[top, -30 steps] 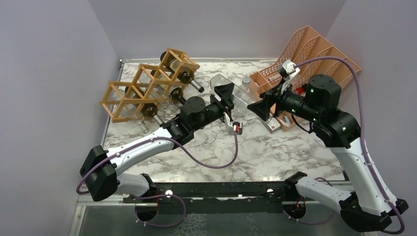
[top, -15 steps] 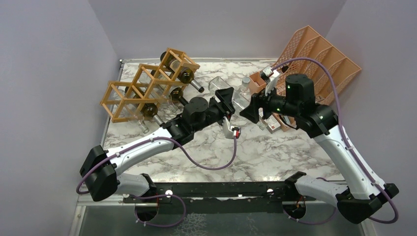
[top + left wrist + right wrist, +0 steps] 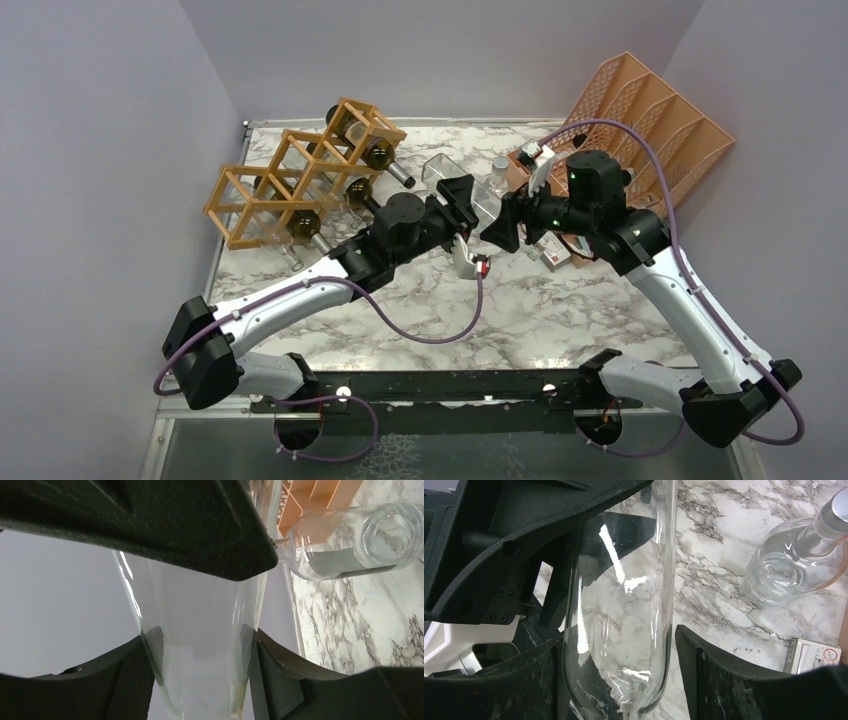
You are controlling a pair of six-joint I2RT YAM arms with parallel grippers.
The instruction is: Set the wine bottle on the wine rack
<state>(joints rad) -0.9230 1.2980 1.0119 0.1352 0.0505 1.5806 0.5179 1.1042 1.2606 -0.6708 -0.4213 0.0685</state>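
Both jaws around wine bottle (image 3: 200, 645): left jaws pinch glass, right jaws contact unclear; wine rack (image 3: 292, 172) well apart, leftward.

The top camera sits above and behind my bases. It faces the far wall from well back and takes in the whole table (image 3: 560, 300), with the rack (image 3: 300, 180) far left and the organiser (image 3: 650, 110) far right. My left wrist camera is pressed close to the bottle (image 3: 200, 655) and faces far right. My right wrist camera, just as close, looks down and left across it. Both wrist views share that bottle and a second bottle (image 3: 350, 540) standing on the marble.
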